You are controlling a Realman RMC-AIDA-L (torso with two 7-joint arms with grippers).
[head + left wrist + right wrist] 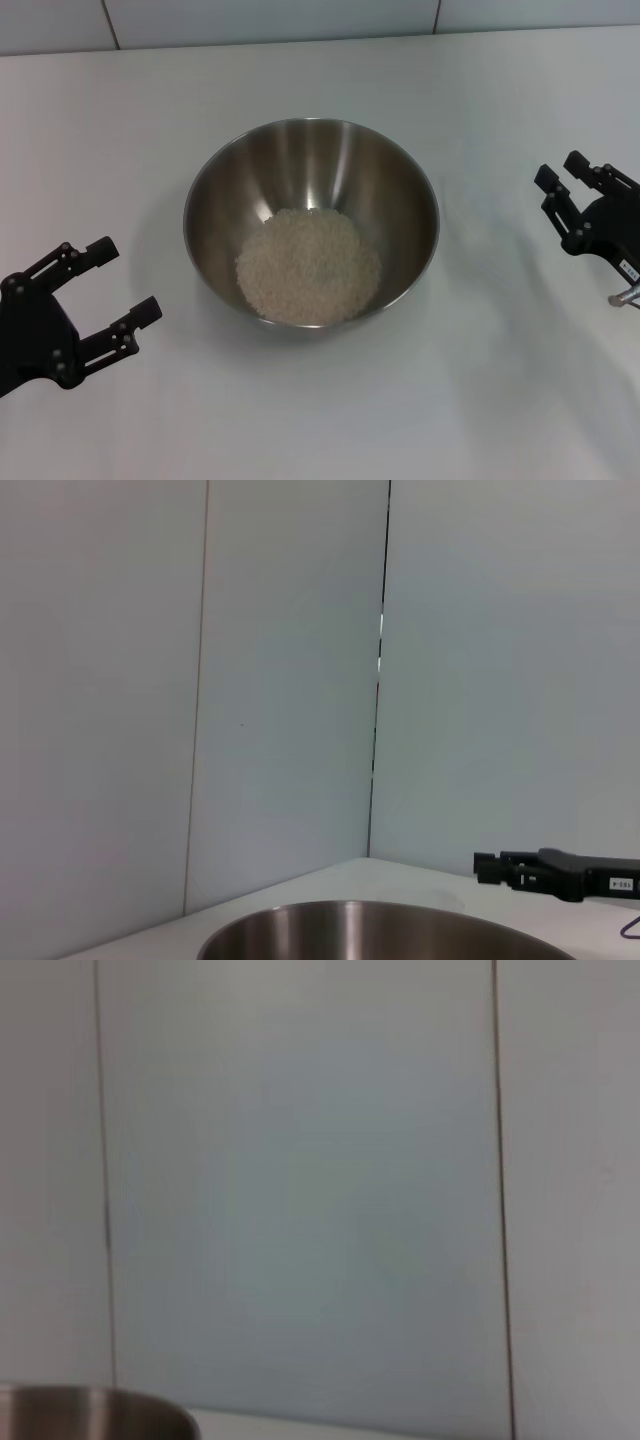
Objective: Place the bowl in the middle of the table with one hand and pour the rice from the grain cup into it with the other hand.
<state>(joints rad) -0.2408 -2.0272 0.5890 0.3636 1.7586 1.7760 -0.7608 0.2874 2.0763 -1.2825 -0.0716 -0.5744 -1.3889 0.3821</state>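
The steel bowl [311,215] stands in the middle of the white table [300,420], with a pale heap of rice [308,267] covering its bottom. My left gripper [128,280] hovers open and empty to the bowl's left, near the left edge of the view. At the far right my right gripper [562,170] is also open, holding nothing, well apart from the bowl. The grain cup is out of view. The bowl's rim [380,918] shows in the left wrist view, with the right gripper [500,868] beyond it. The right wrist view catches only a piece of the rim [90,1407].
A pale panelled wall [270,20] runs along the table's far edge. Bare tabletop surrounds the bowl on all sides.
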